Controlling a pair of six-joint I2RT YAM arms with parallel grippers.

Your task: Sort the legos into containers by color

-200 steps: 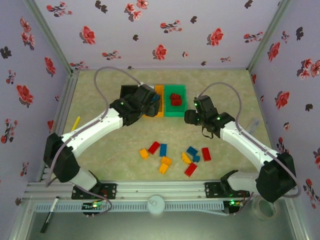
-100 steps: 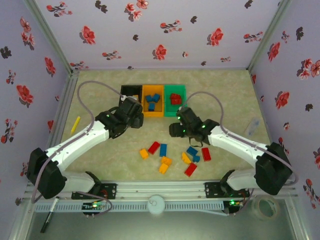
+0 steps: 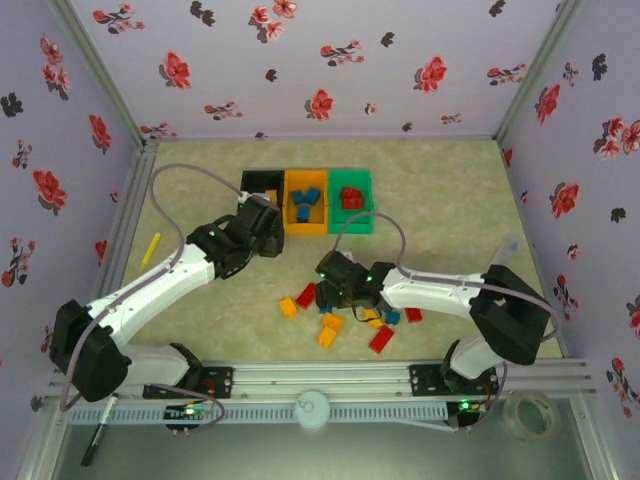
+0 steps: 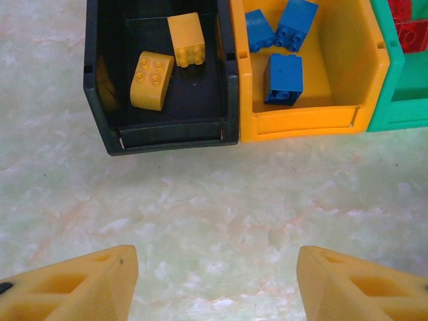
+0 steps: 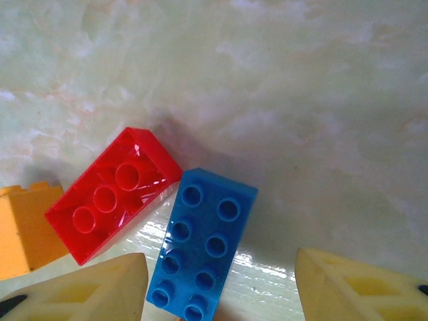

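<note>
- Top external: three containers in a row at 12 o'clock on the bench (image 3: 440, 200): black bin (image 3: 262, 174), orange bin (image 3: 306, 229), green bin (image 3: 352, 228). Loose legos (image 3: 381, 340) lie scattered at 6 o'clock of the bins, well apart from them. Left end effector (image 3: 262, 225) hangs at 6 o'clock of the black bin. Right end effector (image 3: 335, 285) sits low over the pile's 9 o'clock end.
- Left wrist: fingers (image 4: 73, 284) spread wide, nothing between them, bare bench beneath. Black bin holds two yellow-orange bricks (image 4: 152, 80); orange bin holds three blue bricks (image 4: 283, 79); green bin, at 2 o'clock, shows red bricks (image 4: 414, 33).
- Right wrist: fingers (image 5: 87, 287) spread wide, gripping nothing. Blue brick (image 5: 200, 247) lies studs-up between them, nearer the 7 o'clock finger. Red brick (image 5: 114, 194) lies at its 10 o'clock, seemingly touching; orange brick (image 5: 27, 227) is beside the red.
- Step, judged: pick-up of the blue brick, sorting partly done.
- Next move, judged: centre on the blue brick, lower, close without catching the red brick, then carry it to the orange bin.
</note>
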